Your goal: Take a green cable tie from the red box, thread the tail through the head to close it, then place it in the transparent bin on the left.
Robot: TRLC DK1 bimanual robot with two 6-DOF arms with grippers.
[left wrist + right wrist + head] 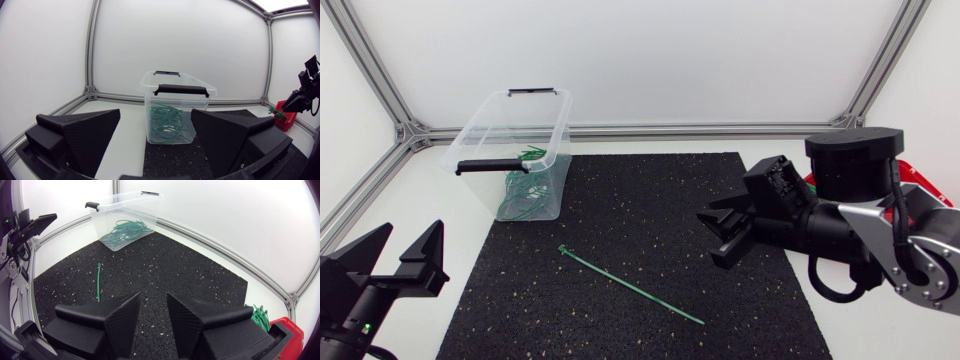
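No readable text — no labels, no numbers

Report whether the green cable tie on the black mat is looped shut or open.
Open: the thin green cable tie lies straight on the speckled black mat, its two ends far apart, nothing threaded.

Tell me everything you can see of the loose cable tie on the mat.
The cable tie is thin, green, plastic-looking, and not closed: a straight unthreaded strip lying flat and diagonal on the black speckled mat. Its small head end points toward the transparent bin, the tail away from it. Only the mat touches it.
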